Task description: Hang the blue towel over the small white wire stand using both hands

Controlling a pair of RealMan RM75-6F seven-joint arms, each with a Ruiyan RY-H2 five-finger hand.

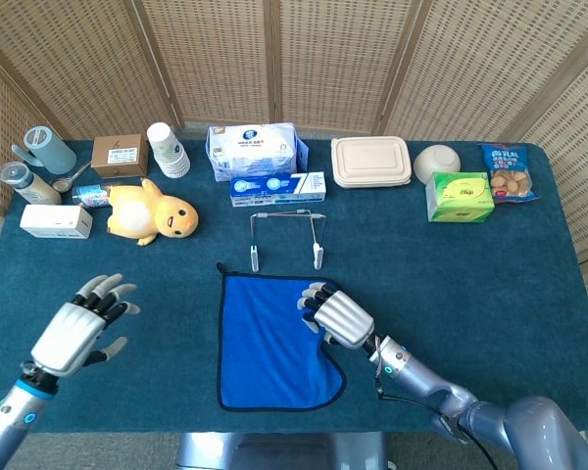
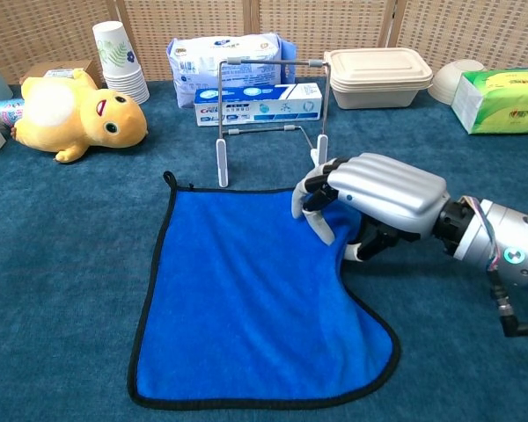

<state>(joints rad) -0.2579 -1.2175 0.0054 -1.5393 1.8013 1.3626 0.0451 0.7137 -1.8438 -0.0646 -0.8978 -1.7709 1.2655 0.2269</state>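
The blue towel [image 1: 269, 343] [image 2: 246, 299] lies flat on the teal table, black-edged, with its right side drawn in. My right hand [image 1: 338, 315] [image 2: 378, 198] sits on the towel's far right corner, fingers curled over the cloth and thumb tucked beneath, gripping it. Just beyond the towel's far edge the small white wire stand [image 1: 286, 235] [image 2: 268, 114] stands upright and bare. In the head view my left hand [image 1: 78, 333] hovers over the table well left of the towel, fingers spread and holding nothing.
A yellow plush duck [image 1: 152, 213] lies at the left, with paper cups [image 1: 167, 149] behind it. A tissue pack [image 1: 255, 149] and a toothpaste box [image 1: 277, 188] stand behind the stand. A lidded lunch box [image 1: 370, 162], bowl [image 1: 436, 162] and green tissue box [image 1: 459, 196] line the back right.
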